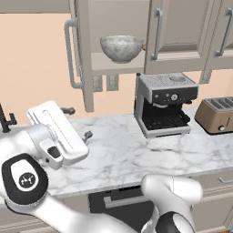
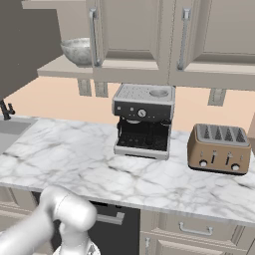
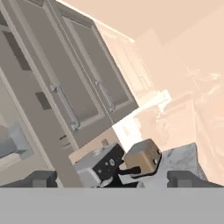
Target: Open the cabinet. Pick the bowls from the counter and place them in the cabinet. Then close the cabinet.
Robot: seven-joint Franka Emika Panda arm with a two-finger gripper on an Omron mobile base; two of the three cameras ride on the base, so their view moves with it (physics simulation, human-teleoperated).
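Hovering low over the counter [image 1: 136, 154], your gripper [image 1: 75, 120] has its jaws spread wide with nothing between them. Above it and to its right you can see the cabinet [image 1: 118, 63] with its left door [image 1: 79, 54] swung open, and the marbled bowl [image 1: 121, 48] sits on the inner shelf, well apart from the fingers. Further right along the counter stand the espresso machine [image 1: 164, 103] and, beyond it, the toaster [image 1: 217, 113]. You cannot see the tan bowl clearly from here.

We see the long white marble counter [image 1: 113, 154] carrying a silver-black espresso machine [image 1: 164, 103] and, beside it, a bronze four-slot toaster [image 2: 219, 148].
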